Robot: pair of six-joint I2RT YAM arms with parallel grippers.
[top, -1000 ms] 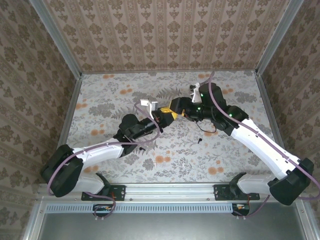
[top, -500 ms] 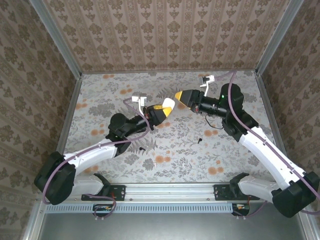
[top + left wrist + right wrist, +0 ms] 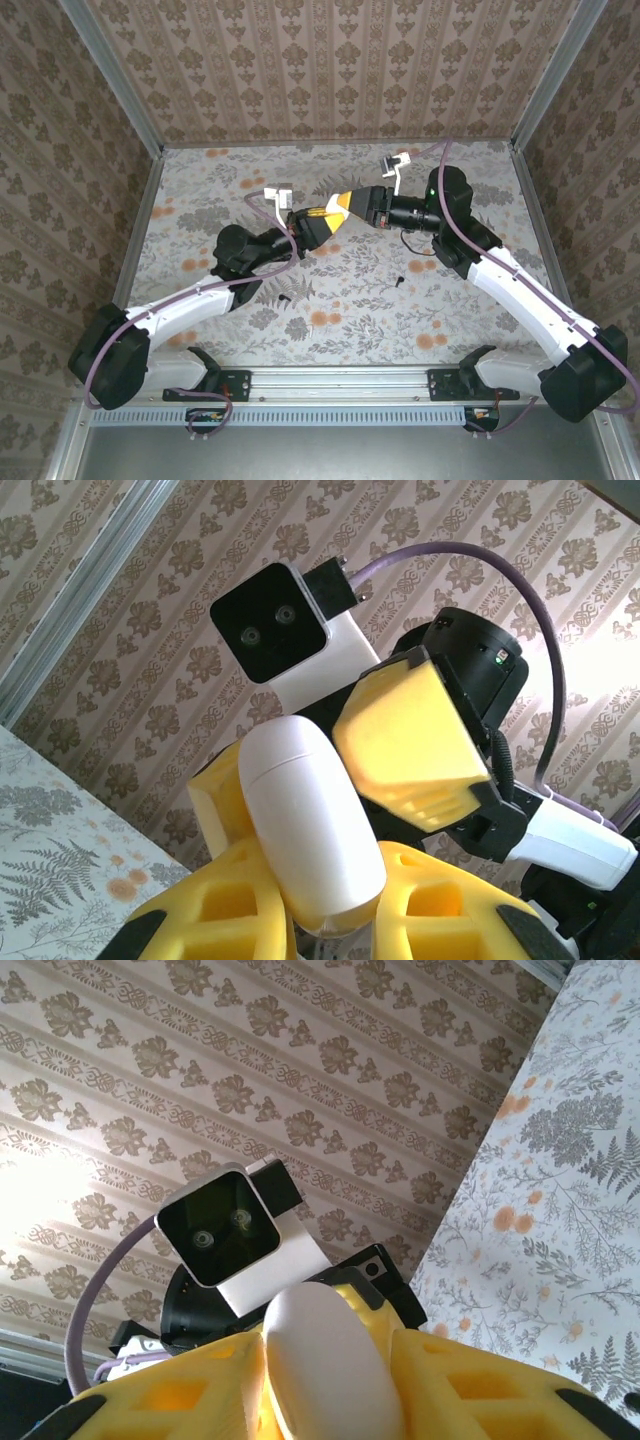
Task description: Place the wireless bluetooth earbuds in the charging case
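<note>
Starting at the left, the left arm reaches up and inward from its base, and the left gripper [image 3: 318,221] is raised above the middle of the table [image 3: 225,190]. Its yellow fingers [image 3: 225,905] are closed on one end of the white charging case [image 3: 310,820], which lies roughly level between the grippers, clear of the table. A thin seam runs across the far part of the case, and the lid looks shut.

The right gripper [image 3: 347,205] meets it nose to nose from the other side. In the right wrist view, its fingers [image 3: 450,1375] are on both sides of the same case and still closing, so it is not yet clamped on the other end.

Lower down, two tiny dark pieces that I take to be the earbuds [image 3: 400,281] lie on the table, one towards the left arm and one towards the right. They are some way from each other, well apart from the case and untouched.

The step in hand looks like passing the case from the left gripper to the right, so nothing has been inserted yet. The next move probably calls for the right gripper to close on the case and the left one to open and let it go. The smooth, rounded shell could slip, so the pull should be gentle.
</note>
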